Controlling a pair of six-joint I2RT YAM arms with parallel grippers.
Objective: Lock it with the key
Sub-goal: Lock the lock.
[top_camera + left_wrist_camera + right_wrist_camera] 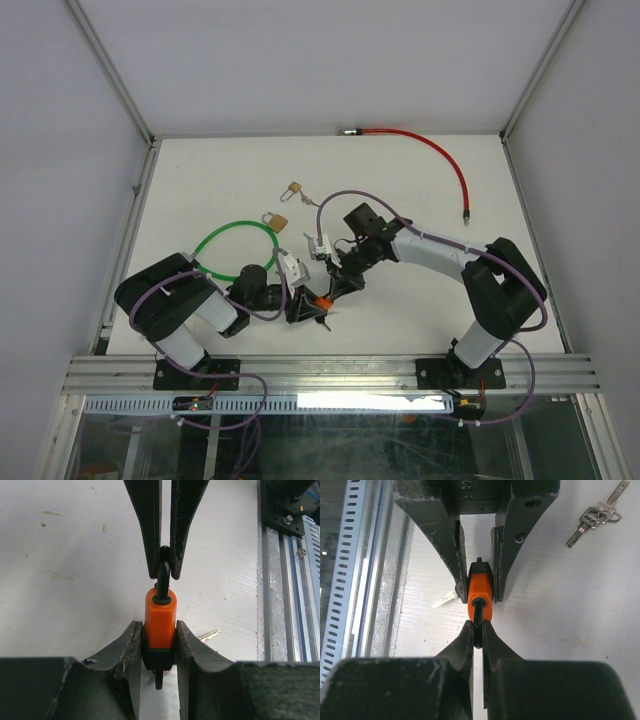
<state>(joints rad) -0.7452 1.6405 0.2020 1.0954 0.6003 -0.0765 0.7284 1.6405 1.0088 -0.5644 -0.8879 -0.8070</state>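
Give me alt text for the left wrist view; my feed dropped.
The left gripper clamps an orange padlock by its body, while the right gripper, reaching in from above, pinches its black shackle. A silver key shows just behind, on the white table.

Left arm point(185, 305) folds low, reaching right; right arm point(440, 255) stretches left; left gripper point(159, 627) clamps the orange padlock point(160, 617) by its body; right gripper point(478, 630) pinches its shackle.

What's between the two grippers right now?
The orange padlock: left gripper clamps its body, right gripper pinches the shackle; left wrist view shows it.
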